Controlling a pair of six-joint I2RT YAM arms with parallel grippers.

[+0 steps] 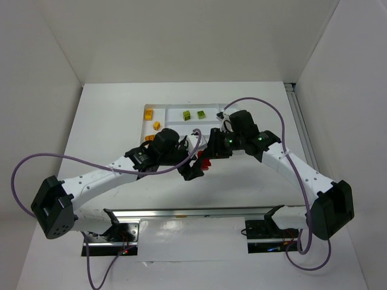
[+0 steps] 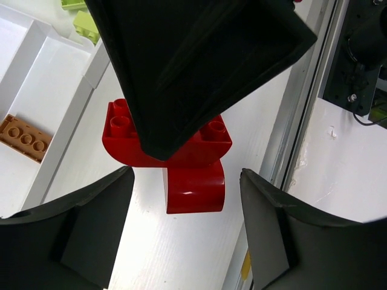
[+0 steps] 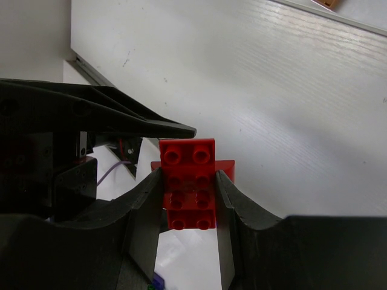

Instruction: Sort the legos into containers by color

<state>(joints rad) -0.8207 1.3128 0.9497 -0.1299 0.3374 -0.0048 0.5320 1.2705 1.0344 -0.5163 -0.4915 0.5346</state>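
Observation:
My right gripper (image 1: 208, 157) is shut on a red lego (image 3: 187, 181), a studded flat brick joined to a second red piece, held well above the table in front of the white tray (image 1: 172, 116). The left wrist view shows this red lego (image 2: 193, 181) under the right gripper's black finger (image 2: 199, 66). My left gripper (image 2: 187, 241) is open, its jaws wide apart on either side of the lower red piece without touching it. It shows in the top view (image 1: 193, 170) just left of the red lego (image 1: 205, 162). Orange legos (image 1: 156, 125) and green legos (image 1: 187, 114) lie in the tray.
An orange brick (image 2: 24, 138) lies in a tray compartment left of the grippers, and green bricks (image 2: 87, 24) lie further back. A metal rail (image 2: 302, 121) runs along the table's near edge. Purple cables loop over both arms. White walls enclose the table.

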